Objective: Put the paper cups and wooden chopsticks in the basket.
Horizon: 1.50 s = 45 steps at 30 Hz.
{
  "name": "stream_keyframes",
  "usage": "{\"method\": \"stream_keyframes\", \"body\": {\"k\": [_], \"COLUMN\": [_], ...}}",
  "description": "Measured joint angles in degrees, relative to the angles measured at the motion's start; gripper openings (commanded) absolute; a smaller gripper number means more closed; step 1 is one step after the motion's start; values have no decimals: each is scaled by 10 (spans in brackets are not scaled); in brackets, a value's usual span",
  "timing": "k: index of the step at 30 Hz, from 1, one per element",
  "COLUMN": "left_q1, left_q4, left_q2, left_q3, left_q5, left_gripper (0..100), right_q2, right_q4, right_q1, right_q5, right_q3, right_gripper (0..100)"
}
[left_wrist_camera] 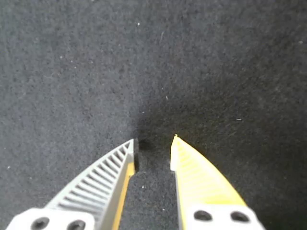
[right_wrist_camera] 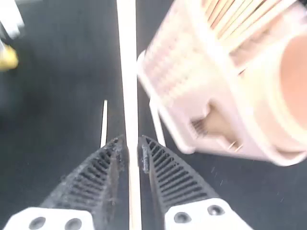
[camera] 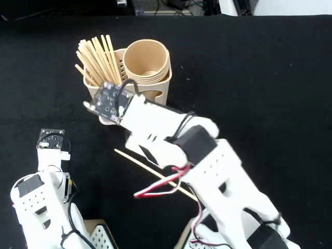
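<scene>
High view: a black cloth tabletop [camera: 270, 78], with cables and pale equipment past its far edge. One pale slatted basket [camera: 164, 92] stands toward the far left. In it, a bundle of upright chopsticks [camera: 98, 58] fans out and leans away from the arms, too many to count. Beside them sits one stack of paper cups [camera: 147, 62], mouths up, with several nested rims. Two loose chopsticks lie flat, one diagonal, passing under the right arm [camera: 218, 166], the other hidden by it. The left arm [camera: 44, 194] sits well apart, at the near left.

Left wrist view: the left end effector [left_wrist_camera: 153, 143] is slightly parted and holds nothing, above bare cloth.

Right wrist view: the right end effector [right_wrist_camera: 129, 141] is pinched on one held chopstick [right_wrist_camera: 127, 72]. Its long axis runs straight out along the fingers, just beside the basket wall [right_wrist_camera: 192, 86].
</scene>
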Motion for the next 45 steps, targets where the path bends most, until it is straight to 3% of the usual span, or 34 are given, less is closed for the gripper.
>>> {"method": "stream_keyframes", "body": {"k": [5, 15, 24, 29, 34, 45], "left_q1": [0, 0, 0, 0, 0, 0], "left_q4": [0, 0, 0, 0, 0, 0], "left_q2": [0, 0, 0, 0, 0, 0], "left_q3": [0, 0, 0, 0, 0, 0], "left_q5": [0, 0, 0, 0, 0, 0], "left_gripper": [145, 145, 145, 145, 145, 145], "right_q2": [8, 124, 234, 288, 291, 211], "right_q4": [-50, -396, -599, -585, -505, -338], "right_q1": [-18, -19, 18, 48, 47, 50], "right_q5": [-46, -55, -156, -219, -226, -227], "right_q3": [-109, -128, -128, -127, -127, -197], "right_gripper": [12, 12, 12, 34, 193, 198]}}
